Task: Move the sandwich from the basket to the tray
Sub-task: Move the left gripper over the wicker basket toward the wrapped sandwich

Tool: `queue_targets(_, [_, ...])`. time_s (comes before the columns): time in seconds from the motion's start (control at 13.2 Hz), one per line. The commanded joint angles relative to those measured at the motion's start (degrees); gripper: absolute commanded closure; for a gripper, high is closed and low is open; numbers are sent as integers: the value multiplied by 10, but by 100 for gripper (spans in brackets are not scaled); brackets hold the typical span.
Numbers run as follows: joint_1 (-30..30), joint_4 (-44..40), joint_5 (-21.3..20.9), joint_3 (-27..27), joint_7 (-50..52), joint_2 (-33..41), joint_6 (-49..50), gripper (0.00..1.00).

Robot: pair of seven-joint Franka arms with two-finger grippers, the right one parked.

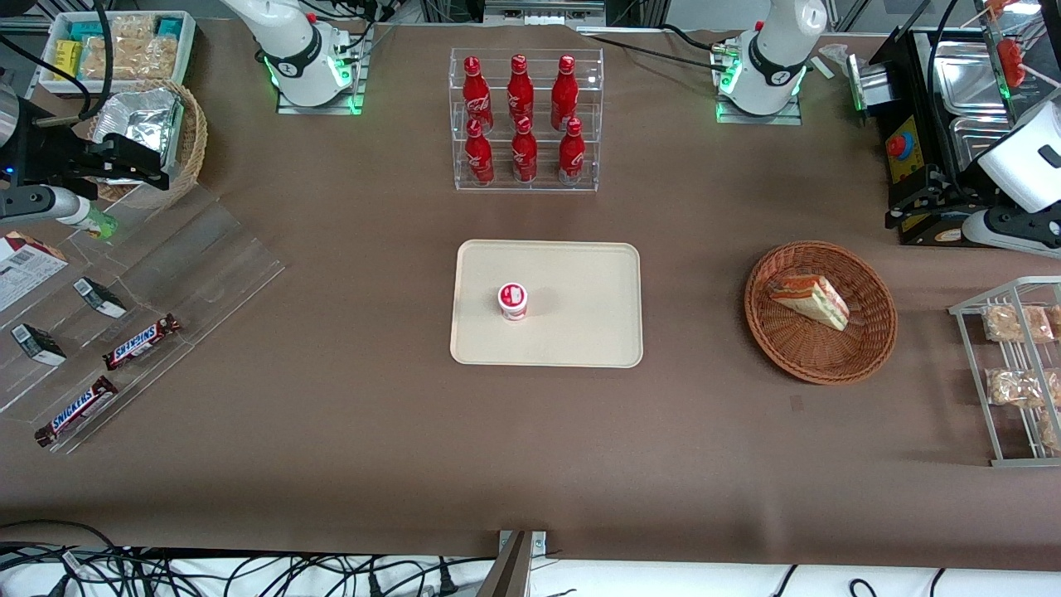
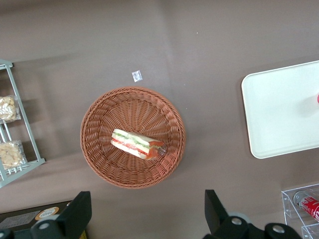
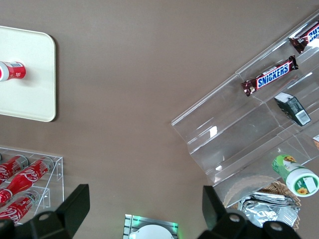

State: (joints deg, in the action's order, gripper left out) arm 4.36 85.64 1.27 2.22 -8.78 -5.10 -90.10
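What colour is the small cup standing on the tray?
The cup is white with red markings, best seen in the front view. The open gripper hangs above the basket.

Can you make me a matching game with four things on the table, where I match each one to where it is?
Things:
1. sandwich
2. small red and white cup
3. red bottles
4. gripper

Places:
A. standing on the tray
B. in a clear rack, farther from the front camera than the tray
C. lying in the basket
D. up above the table, fingers open, close to the basket

Pairs: 1-C, 2-A, 3-B, 4-D
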Motion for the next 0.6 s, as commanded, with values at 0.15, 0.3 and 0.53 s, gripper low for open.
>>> queue_targets(0.15, [-2,-6,-8,4,4,-9,0,0])
queue_targets(0.3, [-2,3,-22,3,52,-24,-2,0])
queue_targets(0.53, [-10,65,-30,5,115,-29,-40,0])
